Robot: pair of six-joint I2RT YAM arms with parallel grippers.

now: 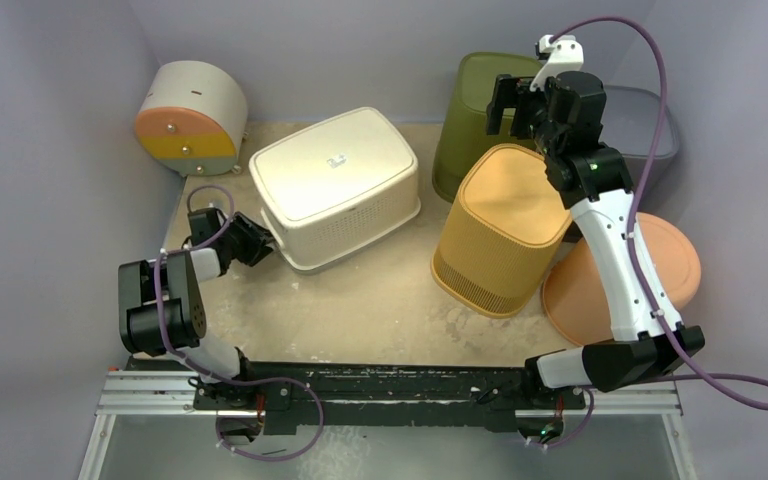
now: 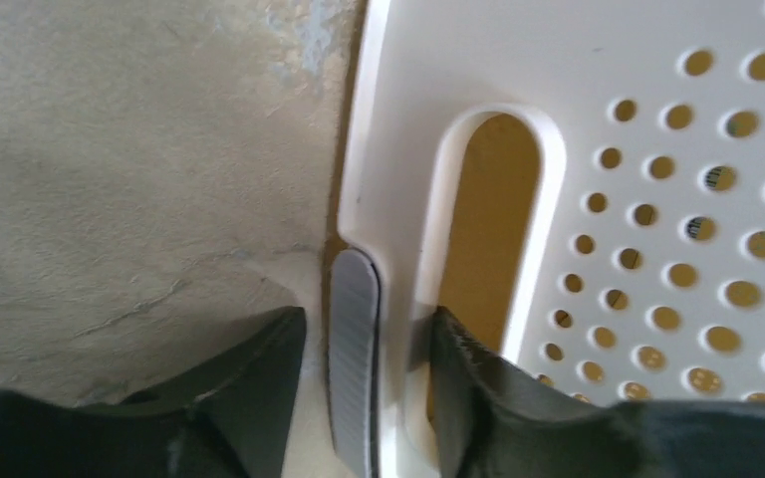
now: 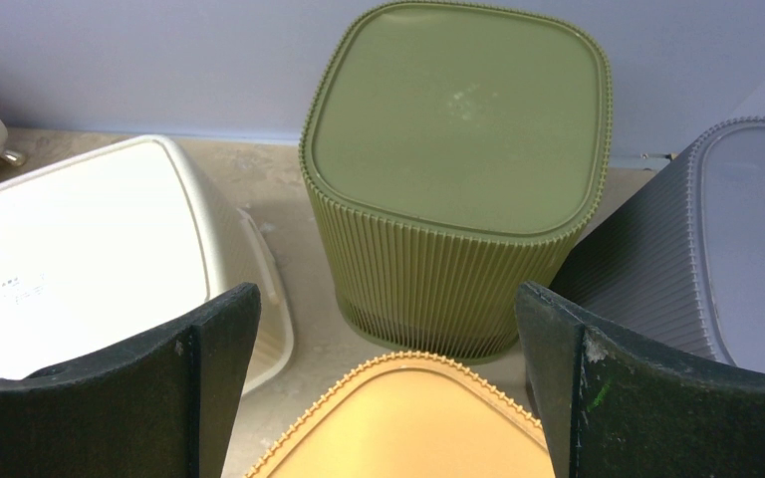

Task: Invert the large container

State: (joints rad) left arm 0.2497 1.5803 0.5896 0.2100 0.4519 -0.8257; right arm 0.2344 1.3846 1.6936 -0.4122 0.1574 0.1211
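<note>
The large container (image 1: 335, 180) is a white perforated basket resting bottom-up on the table's left half. My left gripper (image 1: 257, 241) is at its near-left end, low by the table. In the left wrist view the basket's rim (image 2: 395, 149) runs between the jaws: the grey pad (image 2: 354, 339) is beside its outer face and the other finger (image 2: 458, 368) sits in the handle slot (image 2: 488, 219). The left gripper (image 2: 398, 309) is opening around that rim. My right gripper (image 1: 512, 105) hangs high at the back right, open and holding nothing (image 3: 388, 339).
An orange ribbed bin (image 1: 500, 230) stands under the right gripper, with a green bin (image 3: 458, 149) behind it and a grey bin (image 1: 650, 125) to the right. A peach tub (image 1: 630, 275) leans at far right. A cream-and-orange drum (image 1: 190, 115) sits back left.
</note>
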